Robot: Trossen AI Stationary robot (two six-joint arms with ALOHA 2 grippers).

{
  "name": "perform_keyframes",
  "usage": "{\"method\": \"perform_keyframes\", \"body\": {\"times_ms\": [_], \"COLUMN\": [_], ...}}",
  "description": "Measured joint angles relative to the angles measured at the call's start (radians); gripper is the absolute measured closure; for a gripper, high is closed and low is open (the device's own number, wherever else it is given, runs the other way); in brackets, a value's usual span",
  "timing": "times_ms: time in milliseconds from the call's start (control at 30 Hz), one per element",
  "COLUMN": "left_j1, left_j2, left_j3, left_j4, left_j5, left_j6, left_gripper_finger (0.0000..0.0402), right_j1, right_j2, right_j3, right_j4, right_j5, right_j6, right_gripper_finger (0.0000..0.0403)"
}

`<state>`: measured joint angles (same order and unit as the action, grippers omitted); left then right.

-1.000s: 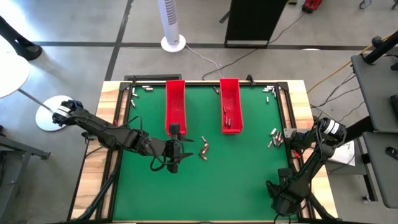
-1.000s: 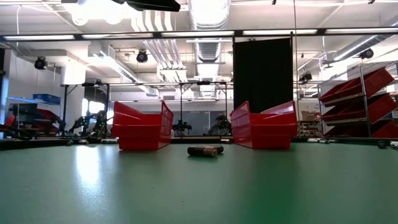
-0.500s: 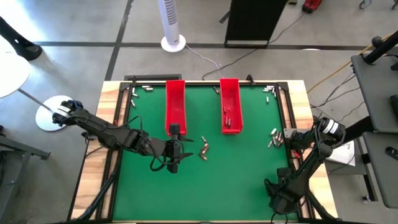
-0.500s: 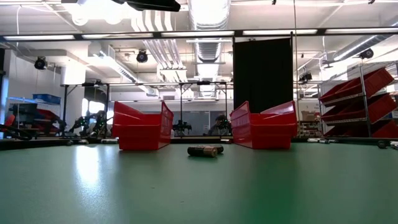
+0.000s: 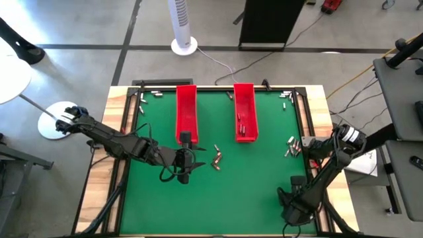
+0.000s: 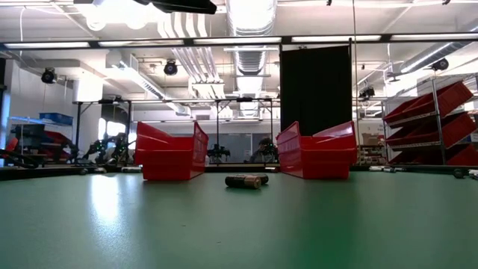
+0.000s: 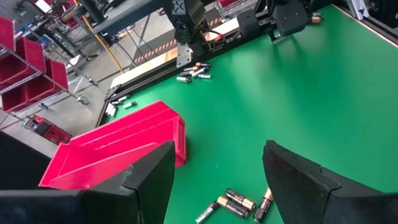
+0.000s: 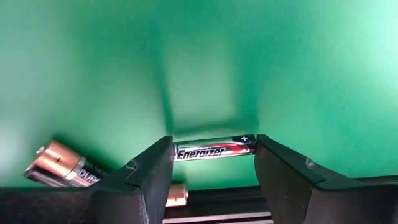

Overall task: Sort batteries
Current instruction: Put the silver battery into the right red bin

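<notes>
My right claw is clamped on a slim Energizer battery, which spans crosswise from one finger to the other above the green mat. A copper-topped battery lies just beside it, outside one finger. My left claw hangs with fingers spread and nothing between them; a few loose batteries lie on the mat just ahead of its tips, and a red tray sits beside one finger.
</notes>
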<state>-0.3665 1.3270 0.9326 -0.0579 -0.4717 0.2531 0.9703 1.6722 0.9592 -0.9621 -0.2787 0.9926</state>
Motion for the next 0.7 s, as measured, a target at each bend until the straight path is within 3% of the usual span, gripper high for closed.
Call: {"method": "perform_keyframes", "body": {"times_ms": [400,567,700], "left_j1": [0.000,0.000,0.000], "left_j2": [0.000,-0.011,-0.062], "left_j3": [0.000,-0.004,-0.053], "left_j4": [-0.050,-0.180,-0.194], "left_j5": [-0.001,-0.001,-0.014], "left_j6": [-0.006,-0.088,-0.132], "left_gripper_finger": [0.0180,0.0180,0.0180], "right_j1": [-0.113,-0.206,-0.302], "right_j2": [0.000,-0.002,-0.002], "right_j3": [0.110,0.205,0.298], "right_j4": [-0.118,-0.176,-0.205], "right_j5": [0.143,0.276,0.392], "right_j6": [-0.097,-0.215,-0.330], "right_gripper_finger": [0.0201,0.0201,0.0194]}}
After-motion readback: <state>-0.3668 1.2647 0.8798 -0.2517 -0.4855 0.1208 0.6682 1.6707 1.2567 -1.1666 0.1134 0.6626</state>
